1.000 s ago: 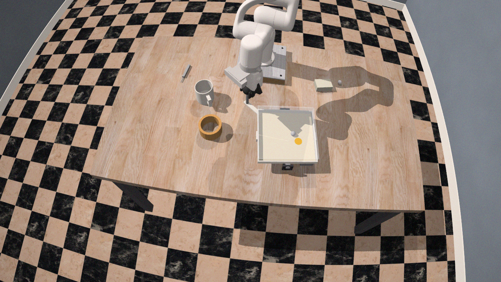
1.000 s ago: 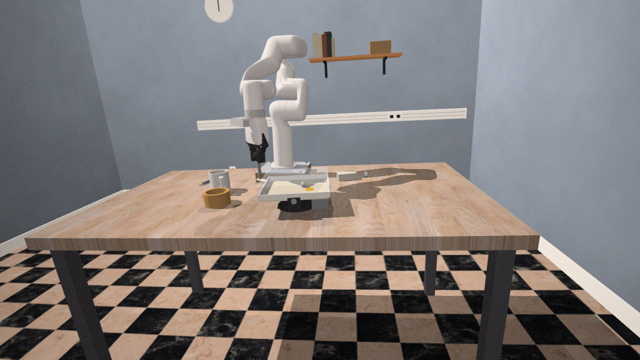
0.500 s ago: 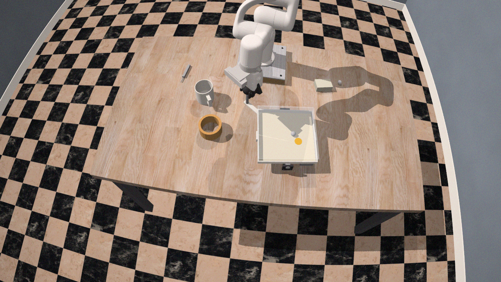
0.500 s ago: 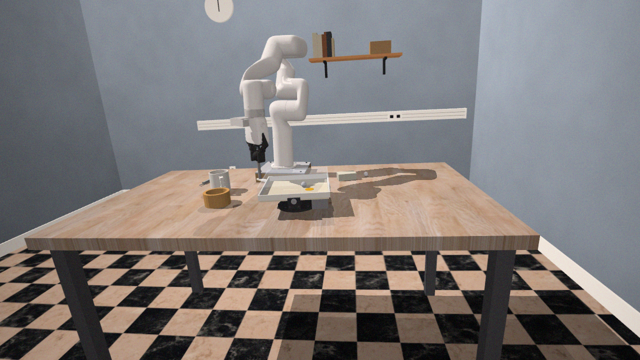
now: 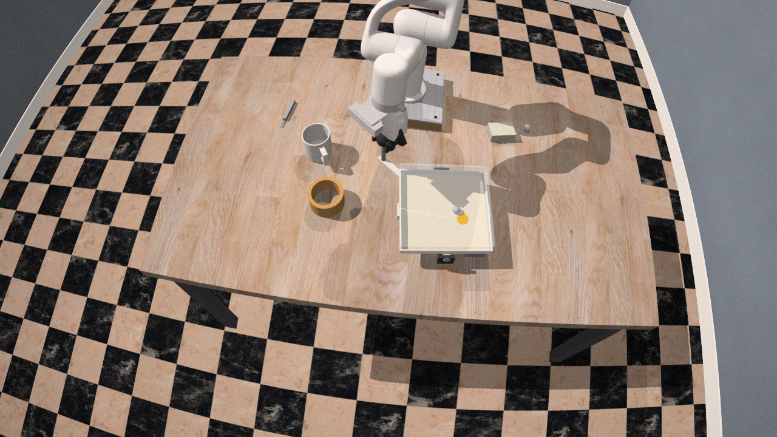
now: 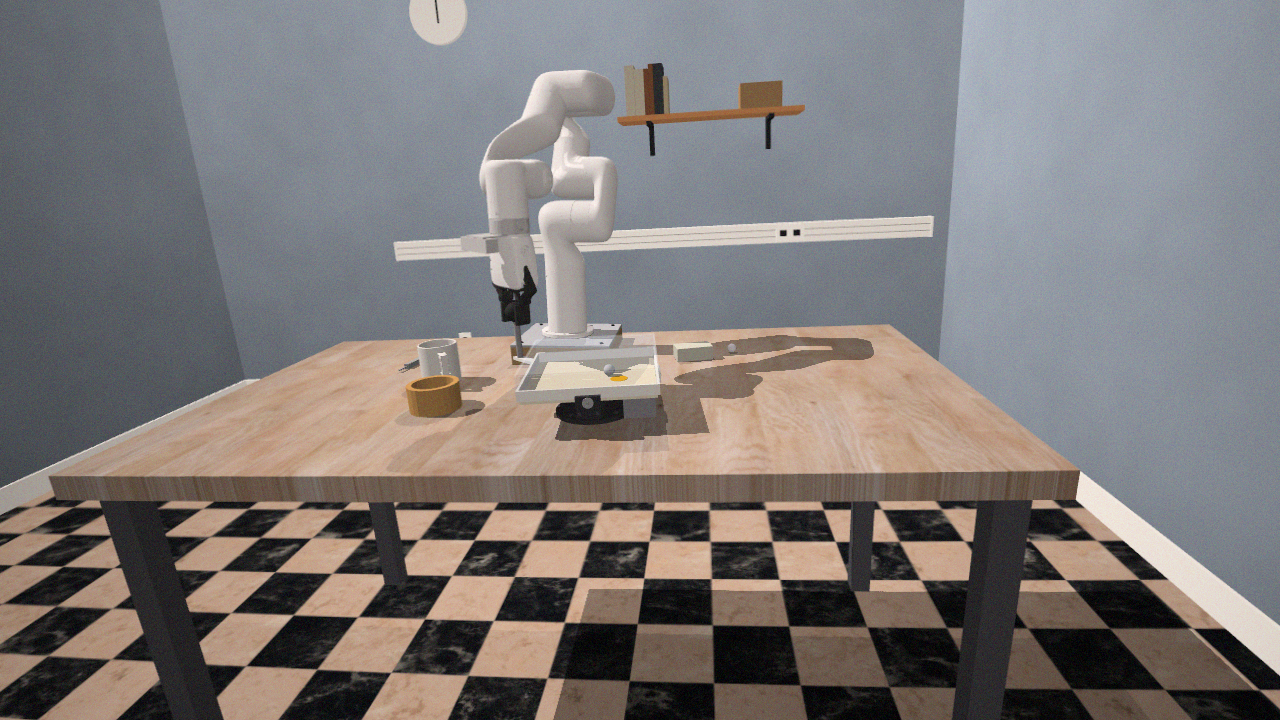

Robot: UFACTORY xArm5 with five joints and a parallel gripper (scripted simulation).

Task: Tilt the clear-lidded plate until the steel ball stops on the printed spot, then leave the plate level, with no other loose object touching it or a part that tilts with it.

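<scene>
Left of the plate [image 5: 405,239], gripper [image 5: 385,155] clamped half-open on an upright handle rod [image 6: 516,344] at the plate's far-left corner, presumably for tilting; farther right, steel ball [image 5: 455,209] just beside, not on, the printed spot [image 5: 462,218].

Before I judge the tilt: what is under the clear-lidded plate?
Under the clear-lidded plate sits a dark round base with a pale knob, standing in the plate's shadow. The plate hides the rest of the mechanism.
</scene>
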